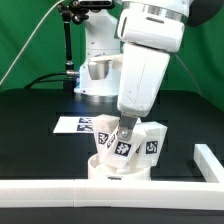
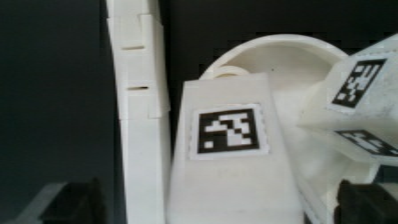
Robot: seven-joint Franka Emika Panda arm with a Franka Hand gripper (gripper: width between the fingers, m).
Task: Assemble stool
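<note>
The white stool seat (image 1: 118, 168) lies on the black table just behind the front rail, with three chunky tagged legs standing up from it. My gripper (image 1: 124, 133) is low over the middle leg (image 1: 122, 148), one finger on each side. In the wrist view this leg (image 2: 228, 130) fills the middle, and the dark fingertips (image 2: 68, 205) stand a little off its sides, so the jaws look open around it. The round seat (image 2: 276, 60) and another leg (image 2: 365, 82) show beyond it. The other legs (image 1: 103, 141) (image 1: 152, 146) stand to either side.
The long white L-shaped rail (image 1: 60, 188) runs along the table front and turns back at the exterior view's right (image 1: 210, 160); it shows close beside the leg in the wrist view (image 2: 135, 100). The marker board (image 1: 80, 125) lies behind the stool. The robot base (image 1: 98, 75) stands at the back.
</note>
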